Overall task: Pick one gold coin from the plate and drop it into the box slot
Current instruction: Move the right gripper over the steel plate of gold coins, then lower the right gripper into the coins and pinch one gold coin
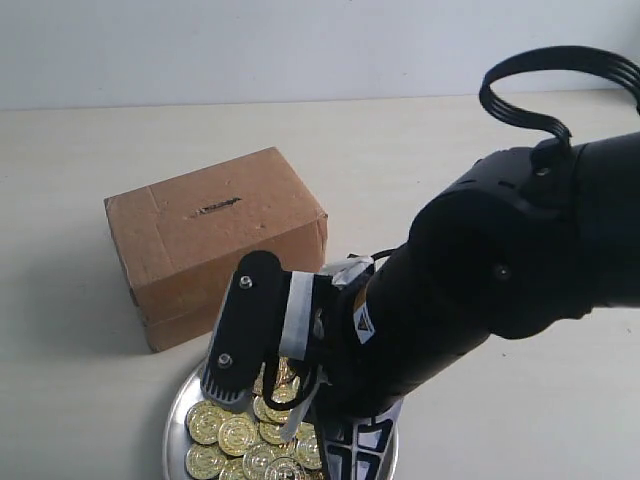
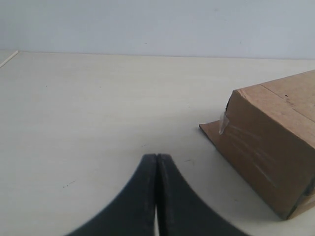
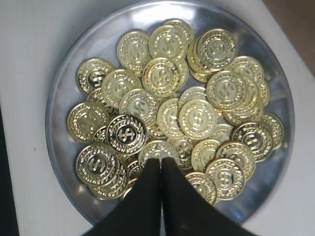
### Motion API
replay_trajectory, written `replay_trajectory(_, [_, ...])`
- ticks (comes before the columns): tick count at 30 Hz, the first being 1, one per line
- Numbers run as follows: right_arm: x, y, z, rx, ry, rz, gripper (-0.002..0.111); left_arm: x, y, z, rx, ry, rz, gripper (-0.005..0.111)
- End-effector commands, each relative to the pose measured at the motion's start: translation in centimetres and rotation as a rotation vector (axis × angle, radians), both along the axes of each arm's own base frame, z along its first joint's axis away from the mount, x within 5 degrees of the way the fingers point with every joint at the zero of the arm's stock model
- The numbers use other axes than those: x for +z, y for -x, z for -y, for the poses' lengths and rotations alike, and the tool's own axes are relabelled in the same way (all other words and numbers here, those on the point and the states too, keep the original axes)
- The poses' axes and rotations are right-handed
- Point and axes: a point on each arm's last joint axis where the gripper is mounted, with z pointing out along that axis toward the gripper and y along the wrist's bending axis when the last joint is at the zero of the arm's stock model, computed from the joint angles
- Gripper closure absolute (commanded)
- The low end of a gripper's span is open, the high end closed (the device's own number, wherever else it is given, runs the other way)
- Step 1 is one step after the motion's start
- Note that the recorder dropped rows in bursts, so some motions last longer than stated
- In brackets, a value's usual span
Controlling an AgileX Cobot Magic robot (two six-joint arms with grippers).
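Note:
The round silver plate [image 3: 55, 115] holds a heap of several gold coins [image 3: 197, 118] stamped with dollar signs. My right gripper [image 3: 161, 160] hangs just above the heap, shut, with nothing between its fingers; its tips point down into the middle of the coins. In the exterior view the plate [image 1: 178, 415] lies at the bottom edge, under my right arm [image 1: 480, 280]. The brown cardboard box [image 1: 215, 250] stands behind it, its slot [image 1: 215, 207] a dark slit on the top face. My left gripper [image 2: 156, 156] is shut and empty over bare table, left of the box [image 2: 275, 142].
The pale tabletop [image 1: 90, 150] spreads around the box and plate, with a light wall behind. A black cable loop [image 1: 560, 75] arches above my right arm. The left arm does not show in the exterior view.

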Motion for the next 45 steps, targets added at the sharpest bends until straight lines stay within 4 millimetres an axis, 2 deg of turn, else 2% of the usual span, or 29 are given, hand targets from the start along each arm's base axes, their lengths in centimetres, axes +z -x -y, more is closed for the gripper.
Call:
replay_trajectory(1, [0.0, -0.3, -0.6, 0.008, -0.036, 0.023, 0.095, 0.0, 0.0, 0.0, 0.001, 0.006, 0.008, 0.107])
replay_trajectory(6, [-0.8, -1.1, -1.2, -0.024, -0.071, 0.062, 0.064, 0.0, 0.0, 0.0, 0.001, 0.006, 0.008, 0.107])
replay_trajectory(8, [-1.4, -1.4, -1.6, -0.092, -0.095, 0.049, 0.058, 0.0, 0.0, 0.0, 0.001, 0.006, 0.008, 0.107])
replay_trajectory(14, [-2.2, -2.6, -3.0, -0.29, -0.105, -0.064, 0.058, 0.0, 0.0, 0.0, 0.001, 0.006, 0.008, 0.107])
replay_trajectory(21, [-3.4, -4.0, -4.8, -0.283, -0.065, -0.086, 0.058, 0.0, 0.0, 0.0, 0.001, 0.006, 0.008, 0.107])
replay_trajectory(26, [-4.5, -4.1, -5.0, -0.318, -0.012, -0.135, 0.058, 0.0, 0.0, 0.0, 0.001, 0.006, 0.008, 0.107])
replay_trajectory(33, [-4.9, -4.5, -4.5, -0.567, 0.004, -0.166, 0.06, 0.0, 0.0, 0.0, 0.001, 0.006, 0.008, 0.107])
replay_trajectory(40, [-4.9, -4.5, -4.3, -0.574, 0.022, -0.163, 0.06, 0.0, 0.0, 0.0, 0.001, 0.006, 0.008, 0.107])
replay_trajectory(45, [-5.7, -4.5, -4.3, -0.566, 0.048, -0.167, 0.059, 0.0, 0.0, 0.0, 0.001, 0.006, 0.008, 0.107])
